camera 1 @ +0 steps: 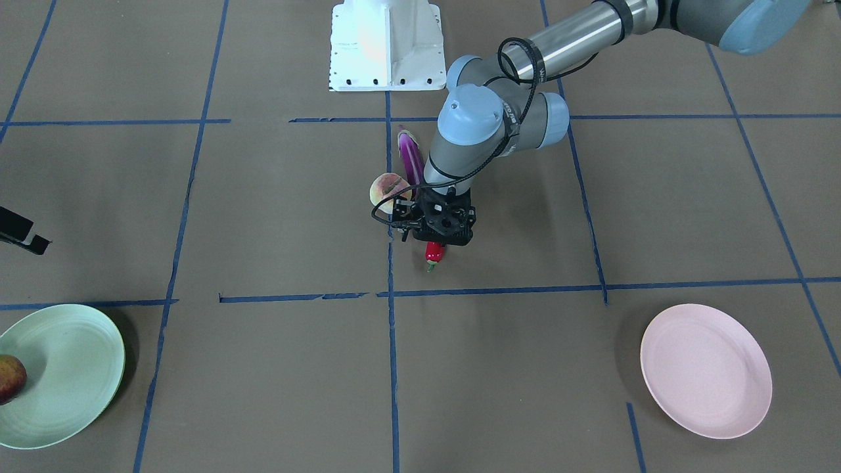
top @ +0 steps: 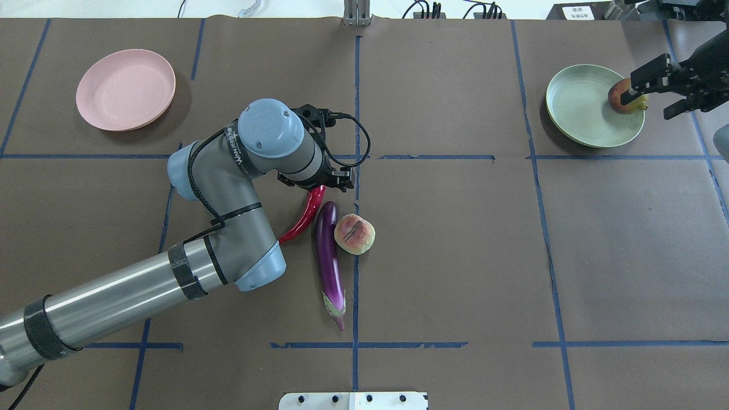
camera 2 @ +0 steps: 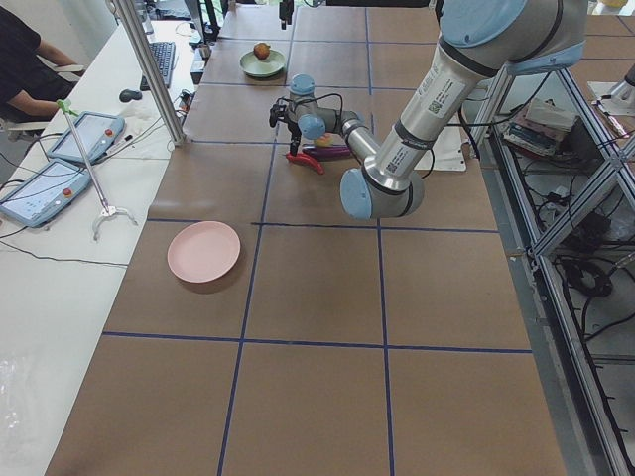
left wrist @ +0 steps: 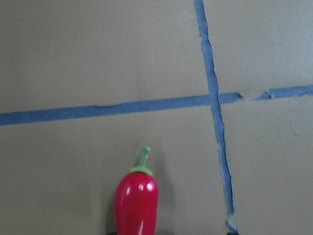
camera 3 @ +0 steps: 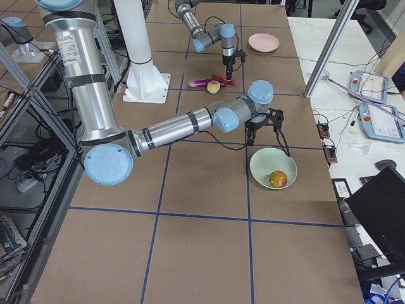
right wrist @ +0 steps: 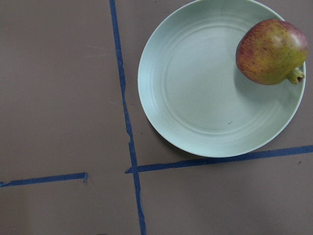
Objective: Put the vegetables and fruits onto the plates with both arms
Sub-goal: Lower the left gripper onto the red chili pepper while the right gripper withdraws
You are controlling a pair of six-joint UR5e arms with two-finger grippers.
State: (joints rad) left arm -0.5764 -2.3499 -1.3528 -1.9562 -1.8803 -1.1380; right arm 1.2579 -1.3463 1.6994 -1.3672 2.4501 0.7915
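Note:
The red chili pepper (top: 302, 219) lies on the table beside the purple eggplant (top: 329, 250) and the peach (top: 354, 233). My left gripper (camera 1: 443, 230) hangs over the chili's stem end (camera 1: 434, 253). It is partly open, but I cannot tell whether it is closing. The left wrist view shows the chili (left wrist: 137, 200) at the bottom edge. The dark red pomegranate (right wrist: 271, 51) rests on the pale green plate (right wrist: 205, 98). My right gripper (top: 649, 97) is open and empty, raised over the plate's edge by the pomegranate. The pale pink plate (top: 125, 88) holds nothing.
The white base block (camera 1: 386, 46) stands at the robot's side of the table. Blue tape lines cross the brown table cover. An operator (camera 2: 25, 69) and tablets (camera 2: 74, 139) are at a side bench beyond the table's far edge.

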